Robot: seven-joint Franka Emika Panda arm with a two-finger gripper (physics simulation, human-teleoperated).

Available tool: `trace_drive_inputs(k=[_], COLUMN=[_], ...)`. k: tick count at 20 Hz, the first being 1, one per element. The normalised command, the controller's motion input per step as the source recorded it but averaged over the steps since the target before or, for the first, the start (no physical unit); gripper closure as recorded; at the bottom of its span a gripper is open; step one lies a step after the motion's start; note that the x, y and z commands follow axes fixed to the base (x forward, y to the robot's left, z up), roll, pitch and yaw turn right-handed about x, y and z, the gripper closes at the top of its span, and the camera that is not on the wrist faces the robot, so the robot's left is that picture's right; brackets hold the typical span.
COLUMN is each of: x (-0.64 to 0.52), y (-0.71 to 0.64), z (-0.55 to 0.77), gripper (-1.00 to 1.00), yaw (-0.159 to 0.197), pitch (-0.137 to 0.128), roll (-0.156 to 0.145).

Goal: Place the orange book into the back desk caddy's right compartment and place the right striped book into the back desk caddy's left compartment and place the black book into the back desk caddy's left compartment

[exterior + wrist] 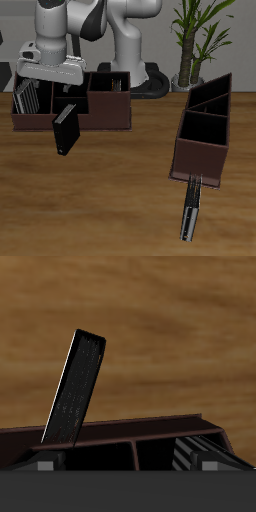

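Long, low dark-brown back desk caddy (95,103) sitting under the arm. Two-finger gripper (66,100) poised above it, not yet holding small plain black book (66,130), which stands tilted against the caddy's front wall, probably for lowering into the left compartment.

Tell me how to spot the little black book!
Find the long, low dark-brown back desk caddy beneath the robot's pincer. The small plain black book stands tilted against its front wall. Unlike the grey-striped book inside the caddy, it's plain black.
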Motion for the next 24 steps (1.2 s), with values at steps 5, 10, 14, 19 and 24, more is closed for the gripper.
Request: trace_drive_inputs(k=[5, 10, 14, 19, 24], x=[0.50, 0.32, 0.13, 0.07, 0.10], y=[0.37, 0.19, -0.18, -0.07, 0.16], z=[0.12, 0.06, -0.17, -0.19, -0.31], gripper=[-1.00, -1.00, -1.00, -1.00, -1.00], yaw=[-0.049, -0.022, -0.029, -0.033, -0.006], pitch=[-0.017, -0.035, 0.019, 0.014, 0.024], roll=[-0.038, -0.001, -0.007, 0.019, 0.046])
